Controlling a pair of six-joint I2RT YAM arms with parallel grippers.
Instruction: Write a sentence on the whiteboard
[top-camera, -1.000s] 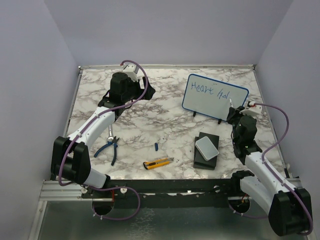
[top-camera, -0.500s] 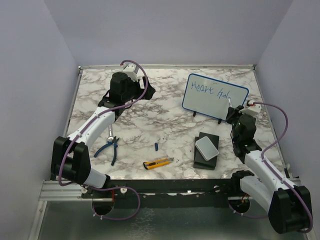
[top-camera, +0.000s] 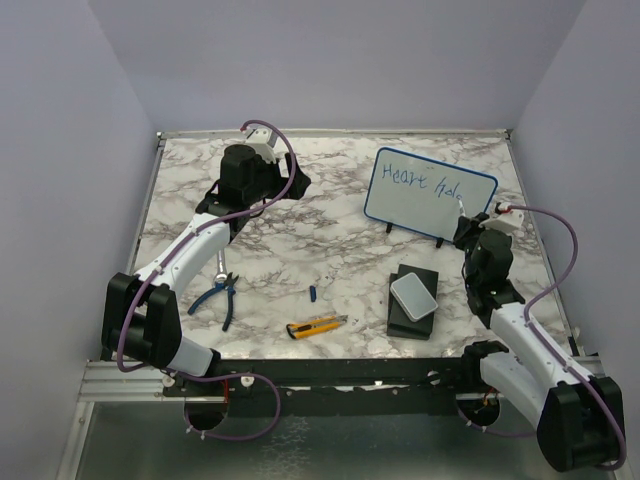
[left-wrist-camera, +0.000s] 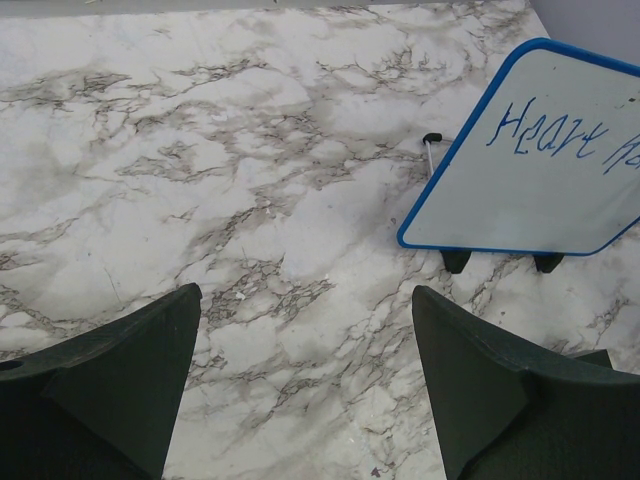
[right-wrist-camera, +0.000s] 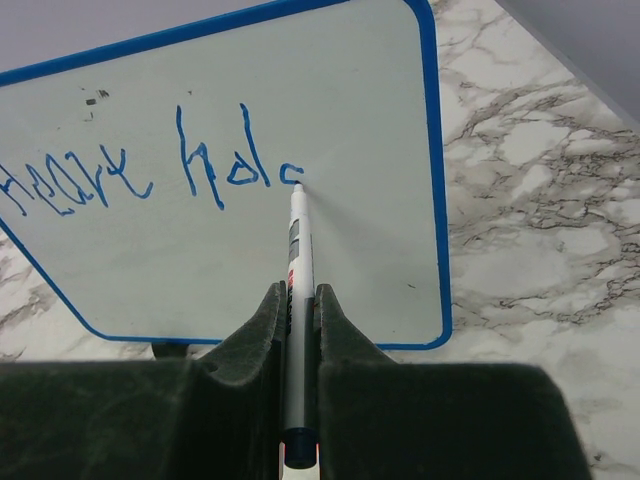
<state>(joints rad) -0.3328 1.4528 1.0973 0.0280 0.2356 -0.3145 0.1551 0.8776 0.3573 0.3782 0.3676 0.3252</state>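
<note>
- Whiteboard (top-camera: 420, 210), a rectangular white panel with a thin blue rounded-corner frame, stands tilted on small black feet at the far right of the marble-patterned surface (top-camera: 330, 235). Its written face is turned toward the near side.
- Right end effector (right-wrist-camera: 297, 300) is pinching a slim white marker pen (right-wrist-camera: 297, 245) along its barrel. The tip touches the panel just right of the last letter, level with the writing.
- Left end effector (left-wrist-camera: 303, 300) is spread with nothing between its fingers. It hangs over the far left of the surface, well apart from the board.
- Step in hand, as I judge it, is forming the next letter. Press lightly, since the board rests only on its feet and could slide or tip away. Short strokes at a steady height should hold the line level.
- Room up to the right frame looks tight. Letters should be narrow, or the words should drop to a second line in the bare lower half.
- Blue handwritten sentence (right-wrist-camera: 200, 160) is at present one slanted line of thin letters near the top, roughly "Heart hol". The letters are uneven, so that reading is uncertain.
</note>
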